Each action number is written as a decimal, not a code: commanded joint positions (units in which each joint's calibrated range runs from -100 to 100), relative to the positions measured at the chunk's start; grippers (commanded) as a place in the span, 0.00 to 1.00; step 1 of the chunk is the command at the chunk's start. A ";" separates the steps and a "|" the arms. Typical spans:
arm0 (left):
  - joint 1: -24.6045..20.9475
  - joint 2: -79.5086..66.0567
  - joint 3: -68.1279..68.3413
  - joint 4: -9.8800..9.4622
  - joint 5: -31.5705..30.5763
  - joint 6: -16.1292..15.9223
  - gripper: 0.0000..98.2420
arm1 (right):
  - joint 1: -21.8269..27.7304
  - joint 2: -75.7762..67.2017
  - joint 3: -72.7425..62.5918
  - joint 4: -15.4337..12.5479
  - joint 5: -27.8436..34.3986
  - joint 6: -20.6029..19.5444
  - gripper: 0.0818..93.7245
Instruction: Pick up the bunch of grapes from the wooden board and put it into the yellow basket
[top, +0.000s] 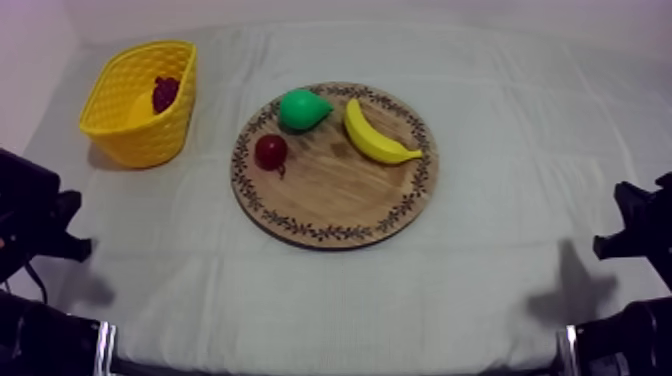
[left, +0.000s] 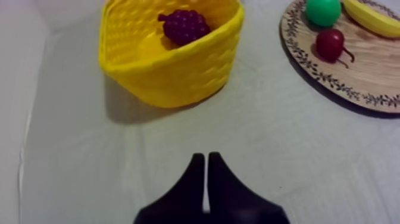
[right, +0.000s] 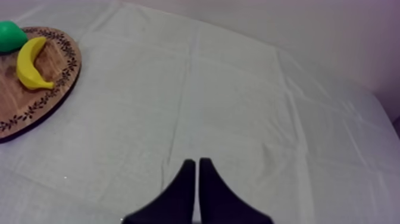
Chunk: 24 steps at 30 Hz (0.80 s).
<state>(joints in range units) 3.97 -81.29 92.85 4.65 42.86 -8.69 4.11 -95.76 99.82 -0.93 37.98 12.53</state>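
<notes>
Already the bunch of grapes (top: 165, 93) lies inside the yellow basket (top: 150, 140) at the far left of the bench (top: 500, 250) — off the wooden board (top: 330, 195), where the pear (top: 302, 109), banana (top: 375, 135) and small red fruit (top: 271, 151) sit. The left pincer (left: 206, 158), fingers pressed together on nothing, hangs near the basket; the right pincer (right: 197, 162) — likewise pressed together — hangs over bare bench right of the board.

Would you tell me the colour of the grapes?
The bunch of grapes is dark reddish purple, clearest in the left wrist view.

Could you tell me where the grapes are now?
The dark purple bunch of grapes lies inside the yellow woven basket, left of the round wooden board in the top view.
</notes>
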 joint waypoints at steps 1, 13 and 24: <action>0.50 -4.61 0.79 -0.12 -0.50 0.99 0.00 | 0.02 0.00 -0.04 -0.02 0.00 -0.11 0.00; 0.19 -13.82 5.11 -6.58 -5.84 16.72 0.00 | 0.02 0.00 -0.04 -0.02 0.00 -0.11 0.00; -0.02 -18.61 7.00 -6.73 -12.15 17.97 0.00 | 0.10 0.00 -0.04 -0.02 0.00 -0.11 0.00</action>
